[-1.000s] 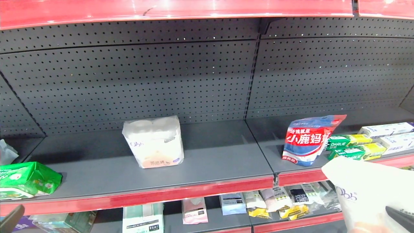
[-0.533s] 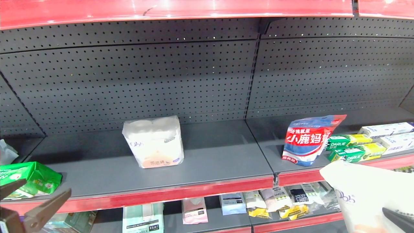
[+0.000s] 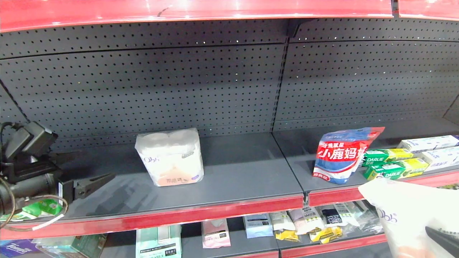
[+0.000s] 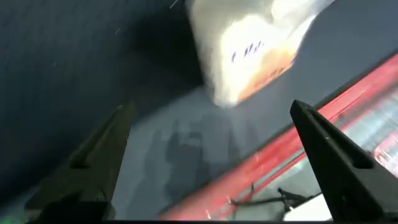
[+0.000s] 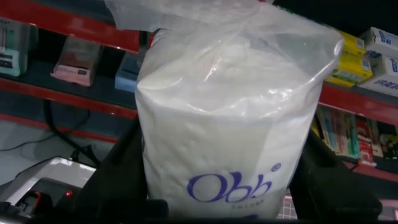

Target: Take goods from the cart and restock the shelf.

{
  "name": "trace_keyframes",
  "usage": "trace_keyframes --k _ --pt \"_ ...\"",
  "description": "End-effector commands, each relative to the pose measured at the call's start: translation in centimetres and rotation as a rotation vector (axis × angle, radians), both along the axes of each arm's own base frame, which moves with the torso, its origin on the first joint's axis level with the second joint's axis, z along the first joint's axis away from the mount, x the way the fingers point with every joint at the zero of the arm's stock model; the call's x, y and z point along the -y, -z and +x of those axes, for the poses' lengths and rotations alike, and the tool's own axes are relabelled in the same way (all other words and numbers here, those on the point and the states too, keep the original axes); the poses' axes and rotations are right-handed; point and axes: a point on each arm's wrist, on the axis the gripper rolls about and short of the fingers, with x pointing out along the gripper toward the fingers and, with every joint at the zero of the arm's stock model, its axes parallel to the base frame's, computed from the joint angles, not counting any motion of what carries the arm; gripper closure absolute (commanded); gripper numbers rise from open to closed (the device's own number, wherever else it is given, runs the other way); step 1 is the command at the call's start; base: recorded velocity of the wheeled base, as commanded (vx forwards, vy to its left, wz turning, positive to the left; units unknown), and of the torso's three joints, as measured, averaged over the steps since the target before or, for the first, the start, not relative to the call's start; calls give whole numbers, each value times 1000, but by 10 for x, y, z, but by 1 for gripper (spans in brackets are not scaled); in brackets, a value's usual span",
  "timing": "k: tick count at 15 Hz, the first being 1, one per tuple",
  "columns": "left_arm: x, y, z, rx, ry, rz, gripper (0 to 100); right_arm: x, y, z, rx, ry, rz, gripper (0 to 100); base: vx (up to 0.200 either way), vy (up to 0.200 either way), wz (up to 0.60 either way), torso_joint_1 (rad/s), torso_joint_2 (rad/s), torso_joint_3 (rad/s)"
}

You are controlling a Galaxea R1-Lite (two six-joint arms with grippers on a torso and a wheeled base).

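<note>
Grey shelf (image 3: 233,179), red front edge. The standing tissue pack (image 3: 170,157) sits mid-shelf, with a red-and-blue pouch (image 3: 339,154) upright further right, just beside the toothpaste boxes (image 3: 391,163). The held tissue pack (image 5: 217,118) is off the shelf, low right in front of it, pinched in the right claw (image 5: 217,186). Left claw (image 4: 211,111) is spread wide over the shelf's left end.

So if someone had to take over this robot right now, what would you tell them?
Left gripper: open, empty, over the left part of the shelf, beside the tissue pack standing there.
Right gripper: shut on a second tissue pack, low at the right, in front of the shelf's red edge.
Done: one pack stands on the shelf.
Left: set the held pack on the shelf, probably next to the first.
</note>
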Motion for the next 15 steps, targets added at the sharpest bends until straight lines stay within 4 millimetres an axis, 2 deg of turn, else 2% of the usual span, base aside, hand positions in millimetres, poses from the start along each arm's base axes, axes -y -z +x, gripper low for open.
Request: trace_keyframes --k 1,5,9,15 --pt "-17 23 37 -67 38 -5 0 0 2 -1 -5 9 -4 100 0 0 0 0 0 0" --pt "-25 35 76 -36 184 5 0 1 2 0 -10 29 -16 100 0 0 0 0 0 0" --pt "-28 36 108 43 335 -6 0 1 3 1 -19 34 -23 100 0 0 0 0 0 0" --pt "-18 50 117 21 408 -40 0 1 4 0 -22 47 -31 100 0 0 0 0 0 0"
